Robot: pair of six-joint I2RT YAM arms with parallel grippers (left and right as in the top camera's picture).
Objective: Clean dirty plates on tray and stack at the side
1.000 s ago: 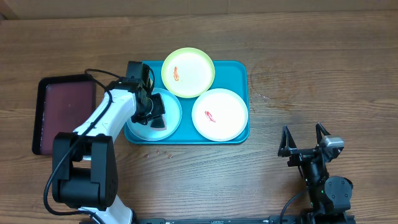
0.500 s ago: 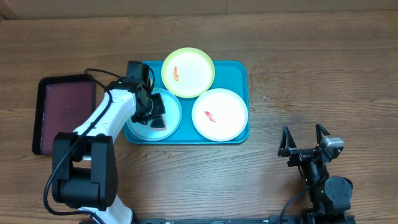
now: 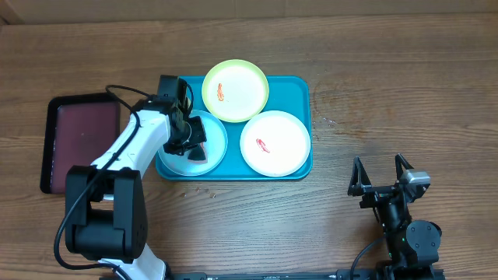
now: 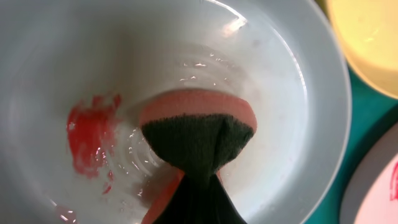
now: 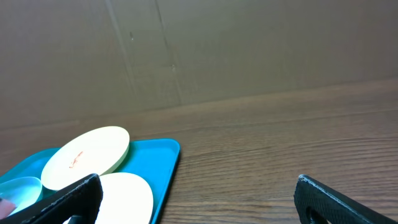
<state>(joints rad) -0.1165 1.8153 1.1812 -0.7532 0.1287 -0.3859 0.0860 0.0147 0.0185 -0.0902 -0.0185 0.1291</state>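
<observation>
The teal tray [image 3: 299, 89] holds three plates: a yellow-green plate [image 3: 236, 91] at the back, a white plate [image 3: 274, 143] at the right, and a light blue plate [image 3: 214, 148] at the left. Each shows a red smear. My left gripper [image 3: 191, 143] hangs over the light blue plate [image 4: 280, 74], shut on an orange sponge with a dark green face [image 4: 199, 127]. The sponge presses on the wet plate beside the red smear [image 4: 90, 134]. My right gripper [image 3: 381, 175] stands open and holds nothing, well above the table to the right of the tray [image 5: 165, 158].
A dark maroon tray with a black rim [image 3: 82, 140] lies left of the teal tray. A cardboard wall [image 5: 186, 50] closes off the far side of the wooden table [image 3: 389, 93].
The left jaws have closed tighter on the sponge, pinching it narrower. Both arms and all the plates stay where they were.
</observation>
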